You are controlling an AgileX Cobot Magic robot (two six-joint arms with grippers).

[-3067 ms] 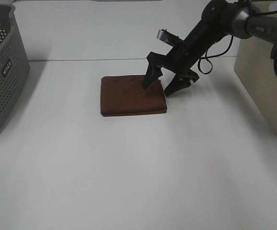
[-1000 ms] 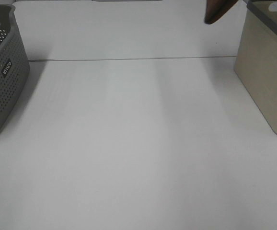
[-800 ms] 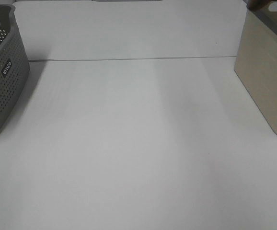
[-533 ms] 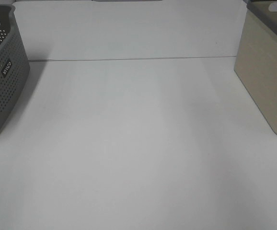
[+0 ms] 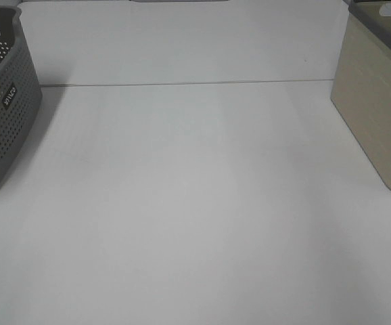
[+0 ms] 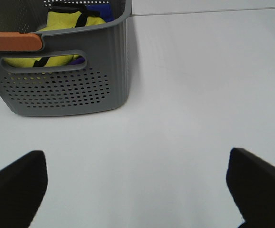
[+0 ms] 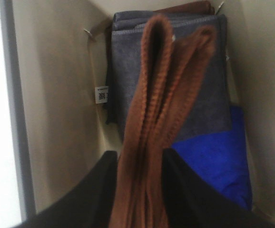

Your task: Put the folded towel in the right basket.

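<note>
The folded brown towel (image 7: pixel 161 118) hangs edge-on between the two black fingers of my right gripper (image 7: pixel 140 164), which is shut on it. In the right wrist view it hangs over the inside of the beige right basket (image 7: pixel 56 95). The basket also shows at the right edge of the exterior view (image 5: pixel 378 101); the towel and both arms are out of that view. My left gripper (image 6: pixel 135 190) is open and empty, low over the white table (image 6: pixel 185 95).
A folded grey cloth (image 7: pixel 199 104) and a blue cloth (image 7: pixel 218 161) lie in the right basket below the towel. A grey perforated basket (image 5: pixel 6 115) stands at the table's left; in the left wrist view (image 6: pixel 71 90) it holds a yellow item (image 6: pixel 71 21).
The right gripper closed on the towel on the table, lifted it up and to the right, and left the exterior view. The towel is gone from the table.
</note>
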